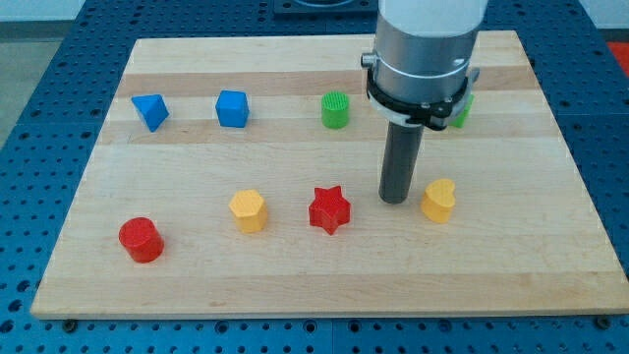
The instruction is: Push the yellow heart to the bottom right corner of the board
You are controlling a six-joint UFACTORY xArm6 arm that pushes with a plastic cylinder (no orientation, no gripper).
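The yellow heart (438,201) lies on the wooden board (324,275) right of centre, toward the view's bottom. My tip (397,200) rests on the board just left of the yellow heart, with a small gap between them. The red star (329,209) lies to the tip's left. The arm's grey body comes down from the view's top above the rod.
A yellow hexagon (249,209) and a red cylinder (141,239) lie at lower left. A blue triangular block (150,111), a blue cube (232,108) and a green cylinder (335,109) line the upper part. Another green block (462,111) is partly hidden behind the arm.
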